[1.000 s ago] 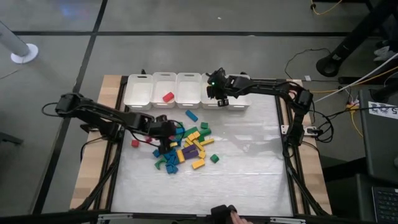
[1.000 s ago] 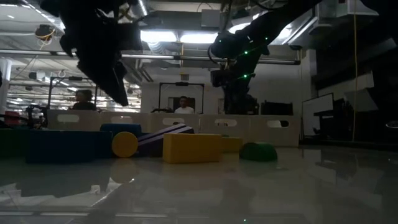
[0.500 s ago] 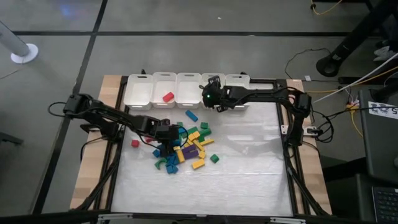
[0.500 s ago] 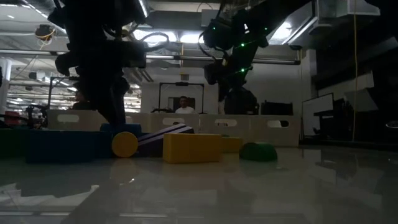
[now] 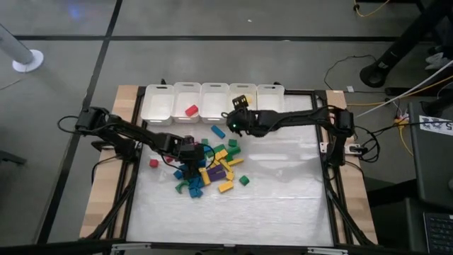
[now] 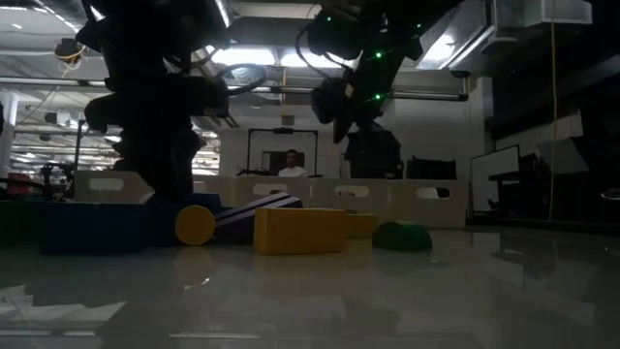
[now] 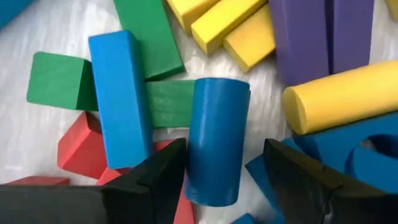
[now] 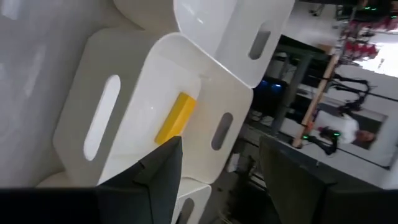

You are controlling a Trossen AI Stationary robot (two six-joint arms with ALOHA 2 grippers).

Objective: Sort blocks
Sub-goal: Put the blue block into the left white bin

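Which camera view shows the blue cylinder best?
The left wrist view: the blue cylinder fills the frame between the left tool's open fingers. The high view hides it under that arm; the low and right wrist views don't show it.

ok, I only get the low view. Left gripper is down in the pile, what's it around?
Observer: Left wrist view shows the left gripper open, straddling a blue cylinder that lies flat.
Operator: Right gripper carrying anything?
Observer: No. The right gripper is open and empty, hovering just in front of the white bins.
Operator: Anything in the bins?
Observer: A red block in the second from the left, a yellow block in another.
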